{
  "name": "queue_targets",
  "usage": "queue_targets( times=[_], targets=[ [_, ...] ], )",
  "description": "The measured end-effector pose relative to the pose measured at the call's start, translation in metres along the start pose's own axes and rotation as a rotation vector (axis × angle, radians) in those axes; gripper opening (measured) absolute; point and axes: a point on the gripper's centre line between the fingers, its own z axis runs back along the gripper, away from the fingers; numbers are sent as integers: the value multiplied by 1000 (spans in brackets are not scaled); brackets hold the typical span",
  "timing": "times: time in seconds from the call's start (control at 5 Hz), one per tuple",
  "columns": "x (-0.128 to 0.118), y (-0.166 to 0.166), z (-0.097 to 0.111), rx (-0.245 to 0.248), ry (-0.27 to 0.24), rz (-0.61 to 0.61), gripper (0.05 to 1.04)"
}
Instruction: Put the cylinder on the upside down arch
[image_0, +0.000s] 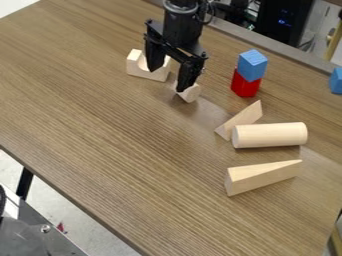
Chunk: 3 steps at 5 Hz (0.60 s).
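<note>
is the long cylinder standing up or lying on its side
Lying on its side: the cylinder has its long curved side along the table, with one round end facing left in the camera view.

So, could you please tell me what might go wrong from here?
The cylinder lies on its side and might roll if nudged. The open gripper hangs close to the arch and a small wooden block, so it could knock either. The blue cube, stacked on red, could topple.
</note>
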Motion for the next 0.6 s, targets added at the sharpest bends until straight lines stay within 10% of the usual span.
queue_targets(
  times=[0.6],
  targets=[
    [8, -11, -9, -30, -7, -16, 1000]
  ],
)
